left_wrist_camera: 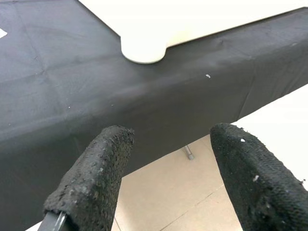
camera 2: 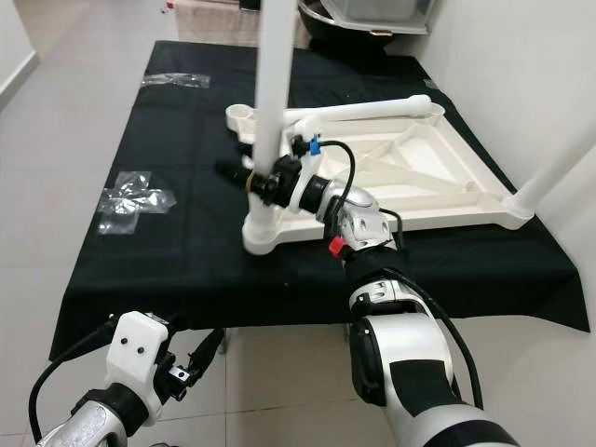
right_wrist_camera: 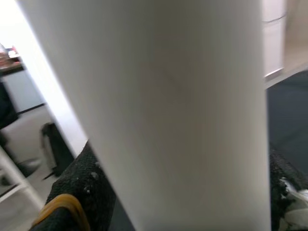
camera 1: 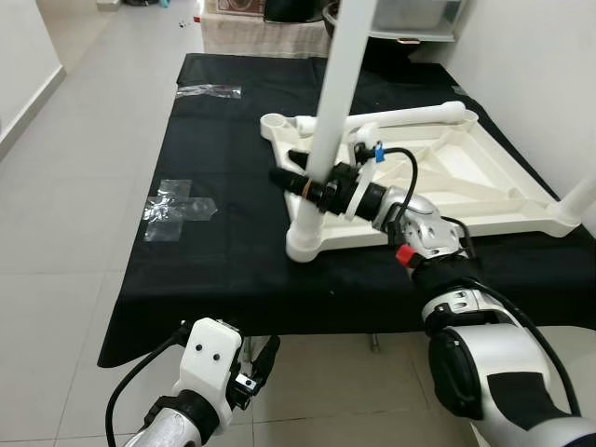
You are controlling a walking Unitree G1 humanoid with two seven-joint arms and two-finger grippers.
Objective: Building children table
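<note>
Grasping the upright white leg [camera 1: 337, 84], the right hand [camera 1: 303, 182] is clenching it above the corner socket of the upturned tabletop [camera 1: 466, 172] on the black worktop [camera 1: 223, 233]; the left hand [left_wrist_camera: 166, 183] is released at the worktop's near edge.

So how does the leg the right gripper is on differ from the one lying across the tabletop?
The gripped leg stands upright in the near corner socket of the upturned tabletop; the loose leg lies flat along its far edge. The right gripper has its fingers around the gripped leg; nothing holds the loose leg. Both are plain white tubes.
</note>
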